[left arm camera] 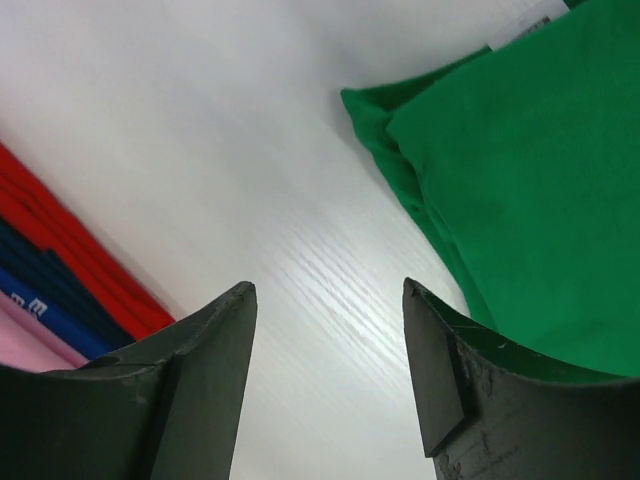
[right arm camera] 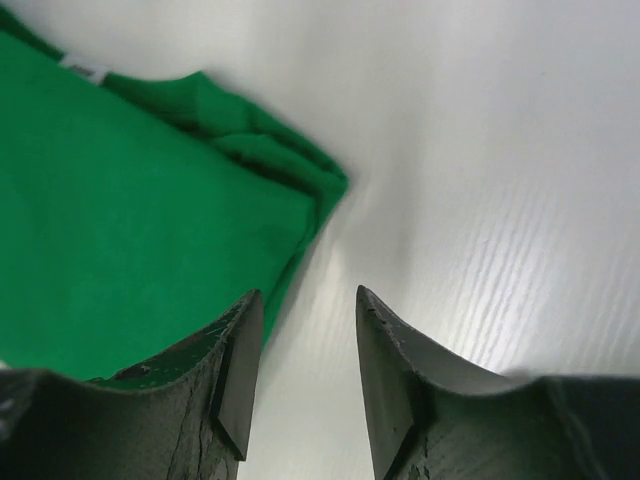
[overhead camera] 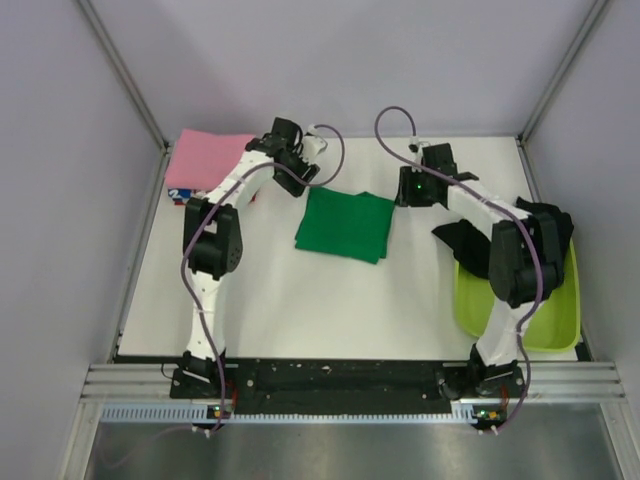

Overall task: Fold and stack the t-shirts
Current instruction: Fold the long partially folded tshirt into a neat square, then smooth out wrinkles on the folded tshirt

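A folded bright green t-shirt (overhead camera: 346, 225) lies on the white table at mid-back. It also shows in the left wrist view (left arm camera: 520, 180) and in the right wrist view (right arm camera: 130, 220). My left gripper (overhead camera: 300, 172) hovers open and empty just left of its far-left corner. My right gripper (overhead camera: 408, 190) hovers open and empty just right of its far-right corner. A stack of folded shirts with a pink one (overhead camera: 205, 160) on top sits at the back left; its red (left arm camera: 70, 255) and blue (left arm camera: 40, 300) layers show in the left wrist view. A black t-shirt (overhead camera: 520, 235) hangs over the tub.
A lime-green plastic tub (overhead camera: 545, 305) stands at the right edge of the table, partly behind my right arm. Grey walls close in the table on the left, back and right. Purple cables loop above both arms.
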